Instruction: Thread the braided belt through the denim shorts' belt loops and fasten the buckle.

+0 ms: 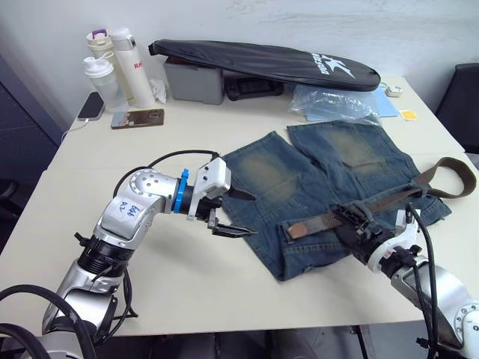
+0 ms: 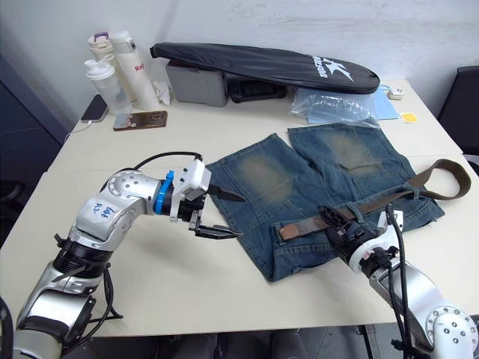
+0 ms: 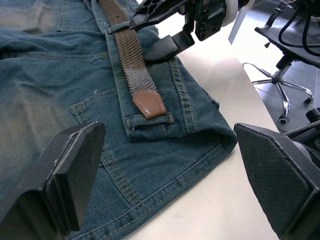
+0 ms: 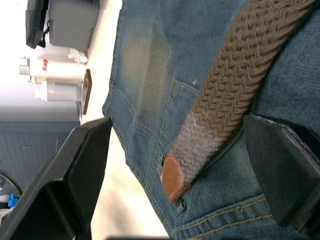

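The cream table [image 1: 224,149] is carrying everything. Along its far edge a long black zipped bag [image 1: 262,61] is lying across a grey box [image 1: 193,81], with a crumpled clear plastic bag [image 1: 333,103] sitting just beside it and near the shorts' leg hems. At the far left corner three bottles [image 1: 112,67] are standing together, with a phone [image 1: 90,106] and a small brown case [image 1: 138,118] lying next to them.

The denim shorts [image 1: 329,187] are lying flat at the middle right of the table, legs pointing toward the far edge and waistband toward the near edge. The braided belt [image 1: 389,196] is stretching along the waistband, its leather tip [image 3: 149,104] resting on the denim near a belt loop [image 3: 150,121], while its other end is curling in a loop past the shorts' right side. The buckle is not clear enough to make out.

The left gripper [image 1: 233,213] is hovering over bare table just off the shorts' left edge, its fingers spread wide and holding nothing. The right gripper [image 1: 350,218] is reaching in over the waistband, its fingers [image 4: 282,172] parted wide on either side of the belt without closing on it. The right arm itself is covering part of the waistband and the belt beneath it.
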